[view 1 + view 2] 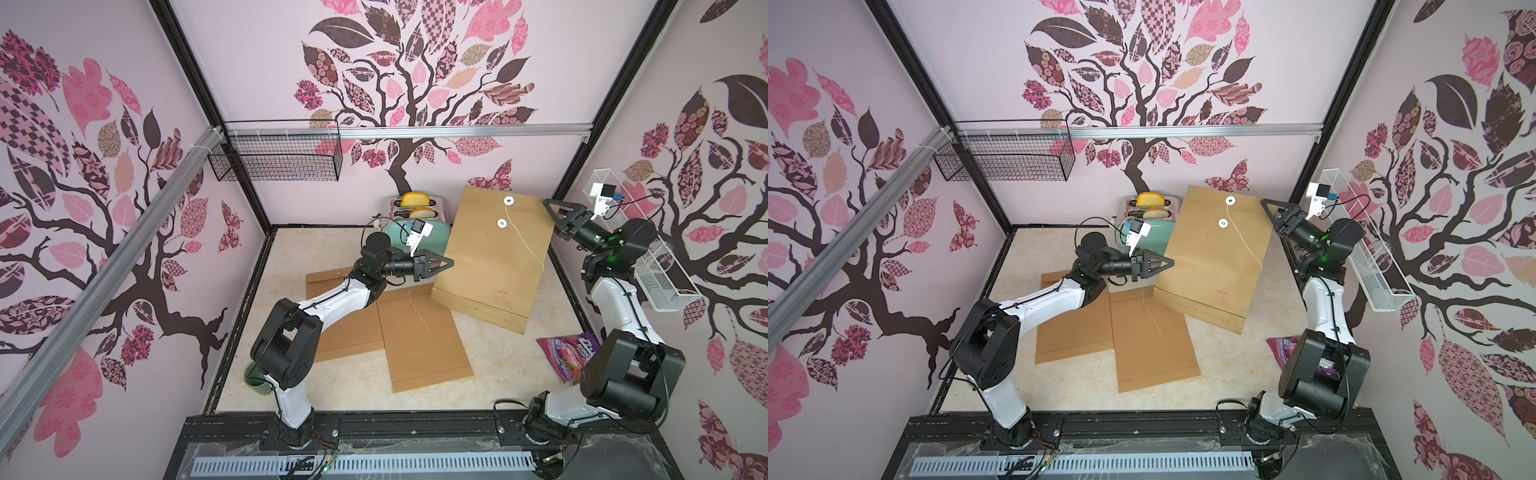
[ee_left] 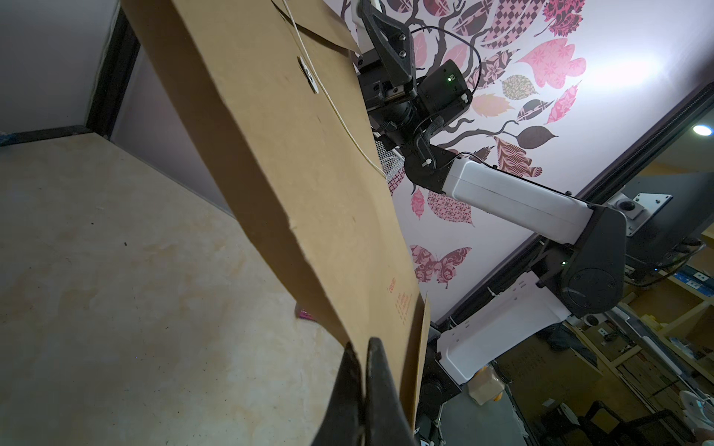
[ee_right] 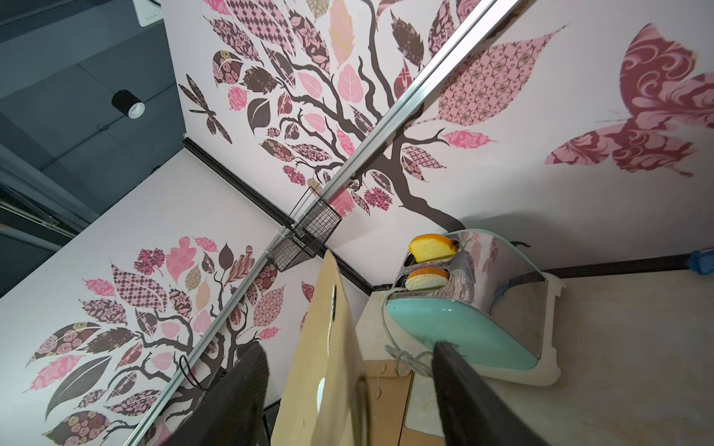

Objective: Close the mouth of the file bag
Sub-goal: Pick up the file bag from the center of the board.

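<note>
Soft, even light; both top views bow at their edges.
We see glare on the wall (image 2: 637,69) beyond the file bag (image 2: 309,173), the bag's side face shaded, and the right gripper (image 3: 347,347) blurred around it.

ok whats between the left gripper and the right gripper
the file bag, in both top views; left gripper pinches one edge, right gripper stands open around the other

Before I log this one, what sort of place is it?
Probably a robot test cell dressed as a home: decal-covered wall panels enclose a small tabletop with a toaster and a lifted file bag.
</note>
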### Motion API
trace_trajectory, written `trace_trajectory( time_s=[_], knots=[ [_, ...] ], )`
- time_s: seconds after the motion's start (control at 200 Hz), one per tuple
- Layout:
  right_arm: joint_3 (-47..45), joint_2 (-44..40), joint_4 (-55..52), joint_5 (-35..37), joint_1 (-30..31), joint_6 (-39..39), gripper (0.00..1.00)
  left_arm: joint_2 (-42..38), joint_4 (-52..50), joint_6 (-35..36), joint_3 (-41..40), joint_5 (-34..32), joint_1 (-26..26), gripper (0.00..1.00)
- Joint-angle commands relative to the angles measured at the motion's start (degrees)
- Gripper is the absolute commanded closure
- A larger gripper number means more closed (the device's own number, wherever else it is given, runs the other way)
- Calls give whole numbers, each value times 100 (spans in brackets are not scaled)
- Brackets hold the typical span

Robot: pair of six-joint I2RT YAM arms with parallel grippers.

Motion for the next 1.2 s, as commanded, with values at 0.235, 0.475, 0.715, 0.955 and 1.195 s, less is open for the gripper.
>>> trace_trajectory(
  time_s=[0.235, 0.475, 0.715, 0.955, 1.195],
  knots=[
    [91, 24, 87, -189, 69, 191, 80, -156, 193, -34, 48, -50, 19, 100],
    [-9, -61, 145, -154, 80, 205, 99, -139, 134, -53, 13, -62, 25, 100],
    [195, -331, -184, -128, 151, 78, 100, -98, 52, -291, 3, -126, 222, 68],
    [422, -453, -206, -273, 245, 180, 100, -232, -408, -334, 242, -145, 672, 9],
    [626, -588, 91, -555, 355, 528, 100, -7, -877, -104, 1644, 535, 1206, 5]
  ],
)
